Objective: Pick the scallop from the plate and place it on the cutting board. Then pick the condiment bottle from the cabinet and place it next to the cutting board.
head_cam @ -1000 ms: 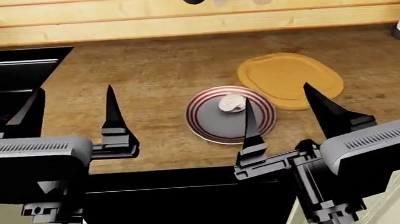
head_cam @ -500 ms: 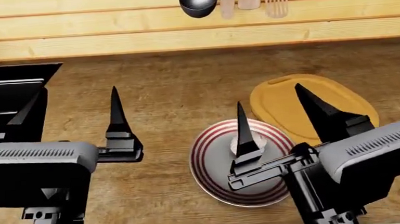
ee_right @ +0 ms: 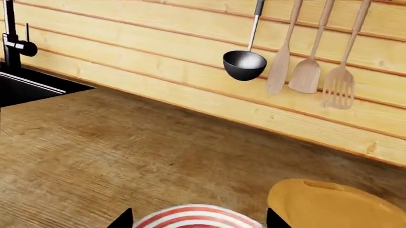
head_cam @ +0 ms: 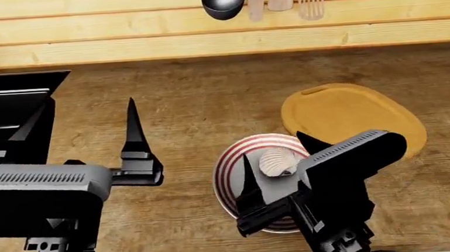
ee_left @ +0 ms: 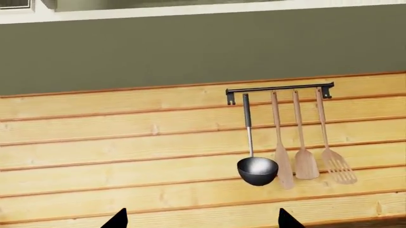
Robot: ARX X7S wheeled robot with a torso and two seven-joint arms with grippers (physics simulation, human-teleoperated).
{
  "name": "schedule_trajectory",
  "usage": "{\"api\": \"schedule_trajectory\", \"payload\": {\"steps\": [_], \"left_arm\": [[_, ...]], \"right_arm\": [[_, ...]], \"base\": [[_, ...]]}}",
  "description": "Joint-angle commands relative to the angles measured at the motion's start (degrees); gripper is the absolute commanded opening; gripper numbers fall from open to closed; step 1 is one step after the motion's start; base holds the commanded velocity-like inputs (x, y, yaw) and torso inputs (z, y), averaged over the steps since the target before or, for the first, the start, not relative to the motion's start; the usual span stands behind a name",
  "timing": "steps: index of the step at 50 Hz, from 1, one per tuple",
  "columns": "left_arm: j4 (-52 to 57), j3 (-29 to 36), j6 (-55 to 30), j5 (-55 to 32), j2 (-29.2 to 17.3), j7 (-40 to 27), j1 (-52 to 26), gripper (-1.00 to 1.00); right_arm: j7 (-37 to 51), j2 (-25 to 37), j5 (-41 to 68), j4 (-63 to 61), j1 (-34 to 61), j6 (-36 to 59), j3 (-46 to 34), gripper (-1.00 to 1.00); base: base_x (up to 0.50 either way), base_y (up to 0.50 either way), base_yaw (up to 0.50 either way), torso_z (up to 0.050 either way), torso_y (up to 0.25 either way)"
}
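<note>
I can read no writing or brand on anything here; I count one scallop (head_cam: 277, 161) lying on one plate (head_cam: 229, 167), one cutting board (head_cam: 353, 118) just beside that plate on the wooden counter (head_cam: 193, 110), and four utensils on the wall: one ladle (ee_left: 257, 171), two spatulas and one slotted turner. My right gripper (head_cam: 278, 164) is wide open above the plate, one finger at each side of the scallop, and holds nothing. My left gripper (head_cam: 80, 132) is open too and empty, well apart from the plate, near the black sink (head_cam: 8, 98).
</note>
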Motion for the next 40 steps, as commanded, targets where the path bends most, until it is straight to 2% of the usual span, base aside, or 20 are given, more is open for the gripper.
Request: {"api": "schedule_trajectory", "payload": {"steps": [1, 12, 40], "left_arm": [[0.09, 0.09, 0.71, -0.44, -0.39, -0.05, 0.15, 1.00], [0.45, 0.07, 0.94, -1.14, -0.71, -0.03, 0.23, 1.00], [0.34, 1.01, 1.23, -1.45, -1.48, -0.84, 0.19, 1.00]], "right_arm": [[2.07, 1.43, 3.40, 6.04, 1.71, 0.20, 1.61, 1.00], [-4.14, 1.71, -1.29, 17.16, 1.13, -4.63, -0.73, 1.00], [-8.04, 1.68, -5.60, 26.30, 0.35, -9.10, -4.11, 1.00]], "base": [[0.00, 0.00, 0.00, 0.000, 0.000], [0.00, 0.00, 0.00, 0.000, 0.000], [0.00, 0.00, 0.00, 0.000, 0.000]]}}
